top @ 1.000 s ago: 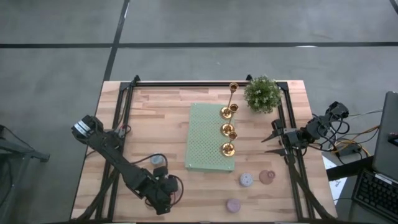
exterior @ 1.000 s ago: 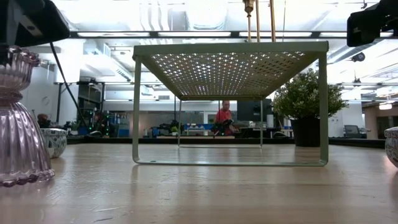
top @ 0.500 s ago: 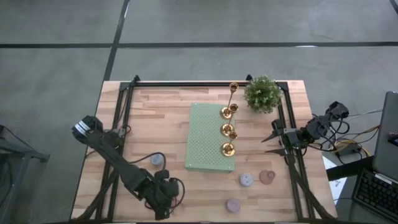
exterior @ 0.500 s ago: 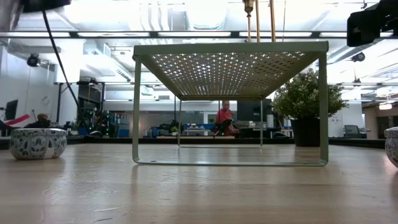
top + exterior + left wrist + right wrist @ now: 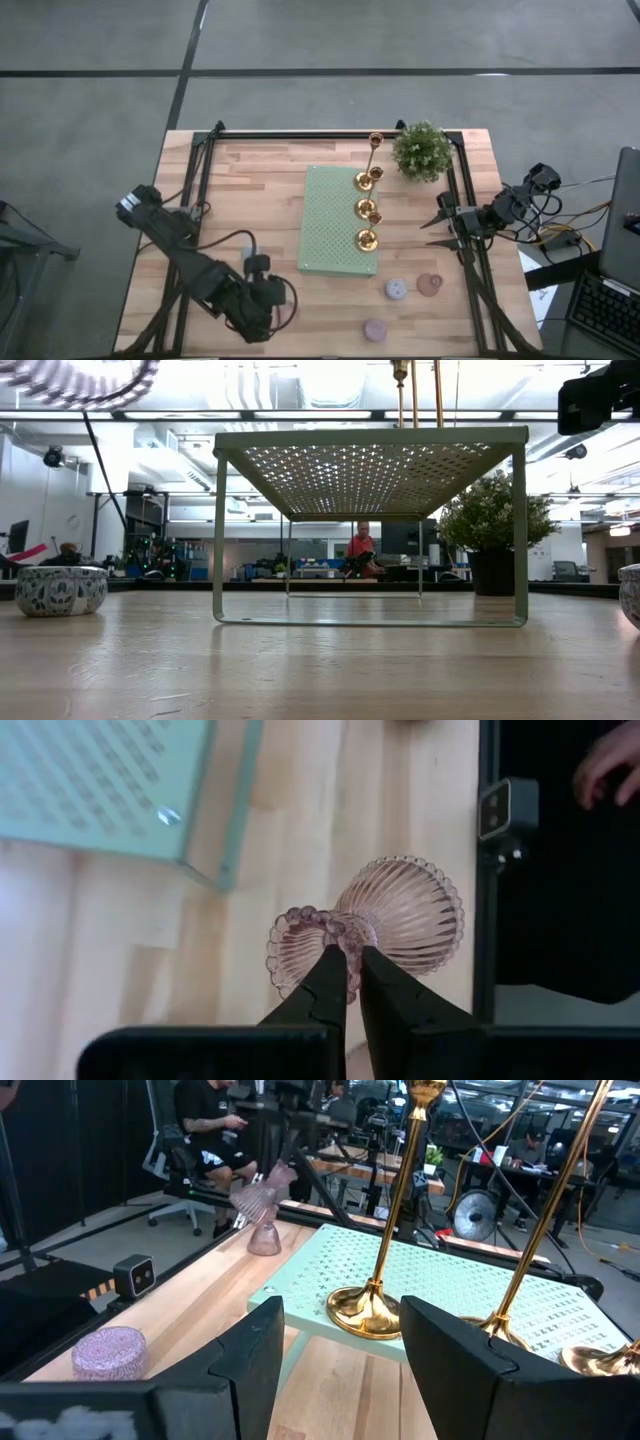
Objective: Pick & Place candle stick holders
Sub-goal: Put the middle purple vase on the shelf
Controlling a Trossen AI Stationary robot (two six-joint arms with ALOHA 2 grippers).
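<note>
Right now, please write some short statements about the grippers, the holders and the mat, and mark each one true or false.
1. The left gripper is shut on the pink glass holder. True.
2. The right gripper holds a gold holder. False: it is open and holds nothing.
3. Three gold holders stand on the green mat. True.
4. The plant stands on the mat. False: it stands on the table, beside the mat.

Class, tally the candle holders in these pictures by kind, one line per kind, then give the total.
Gold stemmed holders: 3
Small round pastel holders: 3
Blue-and-white patterned cup: 1
Pink ribbed glass holder: 1
Total: 8
</note>
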